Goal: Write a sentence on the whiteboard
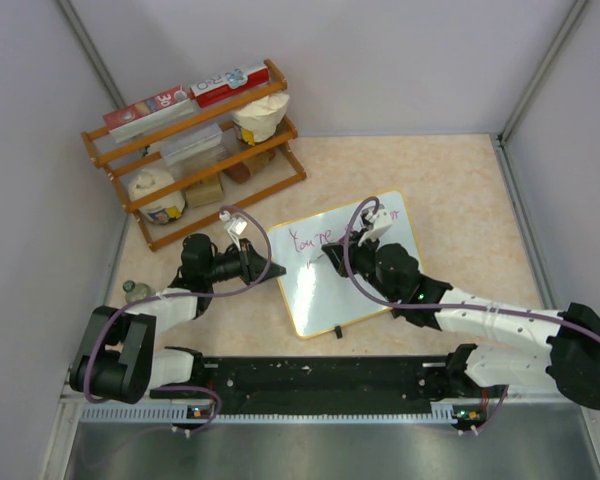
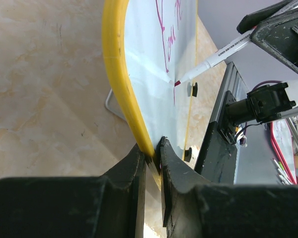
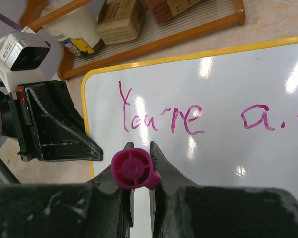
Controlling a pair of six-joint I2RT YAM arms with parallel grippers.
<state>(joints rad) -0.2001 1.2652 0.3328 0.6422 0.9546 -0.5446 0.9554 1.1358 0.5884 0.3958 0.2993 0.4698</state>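
Note:
The whiteboard (image 1: 330, 295) is tilted up over the table with a yellow rim and magenta writing that reads "You're a" (image 3: 161, 116) and runs off the frame. My left gripper (image 1: 268, 267) is shut on the board's left rim (image 2: 116, 74), its jaws (image 2: 152, 146) pinching the yellow edge. My right gripper (image 1: 330, 262) is shut on a white marker (image 2: 223, 52) with a magenta end (image 3: 132, 168). The marker's tip (image 2: 178, 83) touches the board below the first word. The right fingers (image 3: 161, 163) hide the marker's body in the right wrist view.
A wooden rack (image 1: 195, 150) with boxes, bags and jars stands at the back left. A small bottle (image 1: 130, 290) sits by the left wall. Two black clips (image 2: 192, 89) sit on the board's near edge. A black rail (image 1: 320, 380) runs along the table's near edge.

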